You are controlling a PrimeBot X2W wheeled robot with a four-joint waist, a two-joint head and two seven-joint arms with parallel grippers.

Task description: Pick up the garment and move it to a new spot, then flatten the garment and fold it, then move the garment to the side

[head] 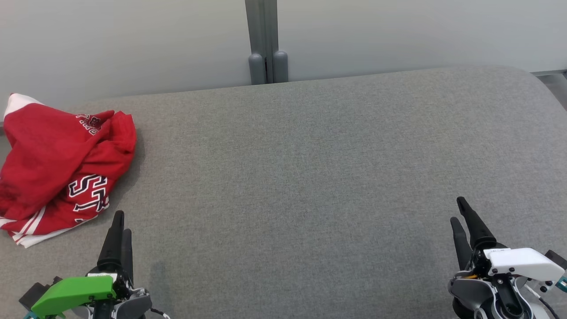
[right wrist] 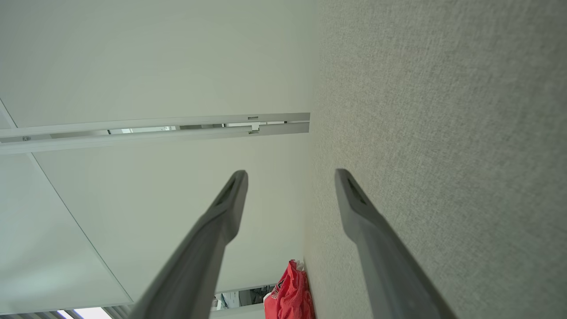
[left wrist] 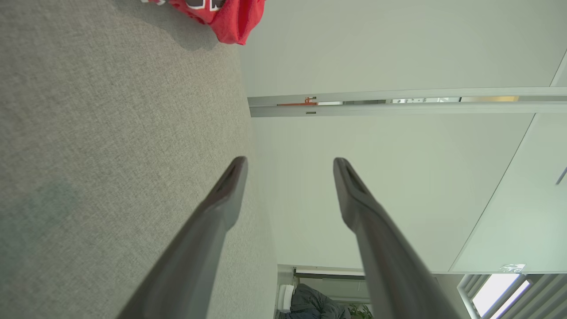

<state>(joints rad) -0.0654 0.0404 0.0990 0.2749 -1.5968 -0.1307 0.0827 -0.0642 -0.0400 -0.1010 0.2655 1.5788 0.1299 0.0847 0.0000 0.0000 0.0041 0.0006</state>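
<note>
The red garment (head: 62,164) lies in a heap at the far left of the grey surface (head: 310,177) — just beside the left fingers (head: 114,243), not touching. The right fingers (head: 476,228) are well away from it. Both pairs are spread apart — holding nothing.

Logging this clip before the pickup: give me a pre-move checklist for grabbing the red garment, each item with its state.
1. Left end effector open, empty: ok.
2. Right end effector open, empty: ok.
3. Garment located, crumpled at far left: ok.
4. Nothing between left end effector and garment: ok.
5. Bare grey surface for a new spot: ok.
6. Garment wholly on the surface: cannot tell, the head view cuts it off.
</note>
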